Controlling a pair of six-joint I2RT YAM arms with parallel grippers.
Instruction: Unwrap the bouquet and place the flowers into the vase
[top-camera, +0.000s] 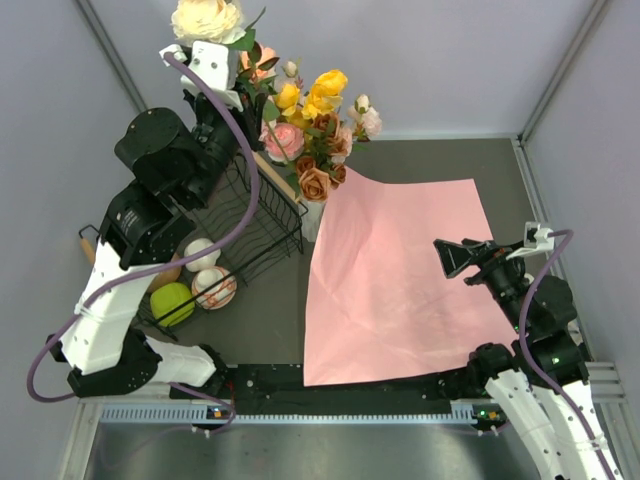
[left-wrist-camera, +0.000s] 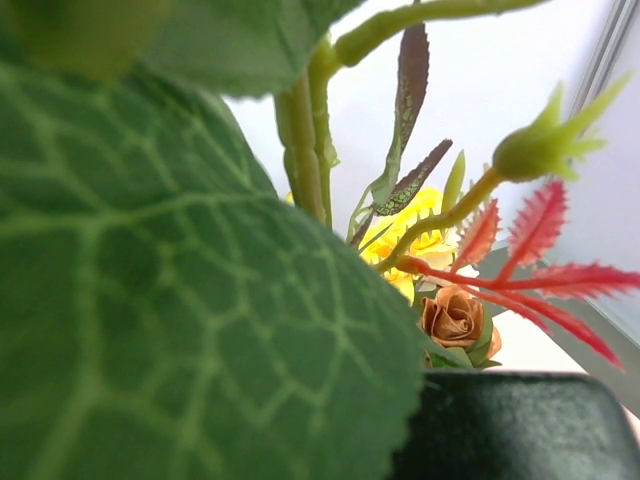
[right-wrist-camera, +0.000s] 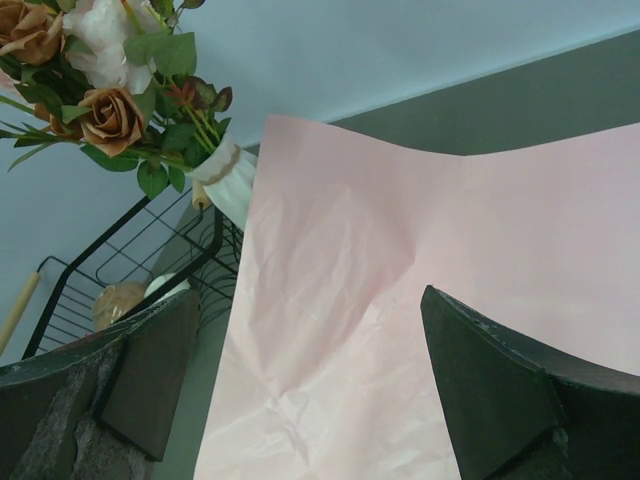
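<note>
The bouquet no longer shows as a wrapped bunch: its pink paper (top-camera: 400, 275) lies spread flat on the table. Most flowers (top-camera: 315, 125) stand in the white ribbed vase (right-wrist-camera: 228, 182), which sits at the paper's far left corner beside the basket. My left gripper (top-camera: 240, 80) is raised high above the vase, shut on the stem (left-wrist-camera: 300, 150) of a cream flower (top-camera: 205, 18). A big green leaf (left-wrist-camera: 170, 300) fills the left wrist view, and only one dark finger (left-wrist-camera: 520, 430) shows. My right gripper (top-camera: 455, 258) hangs open over the paper's right side with nothing between its fingers (right-wrist-camera: 500, 390).
A black wire basket (top-camera: 262, 215) stands left of the vase. Several balls, white (top-camera: 200, 252), red-and-white (top-camera: 214, 288) and green (top-camera: 172, 303), lie by my left arm. A wooden handle (top-camera: 88, 240) sticks out at the far left. Grey walls enclose the table.
</note>
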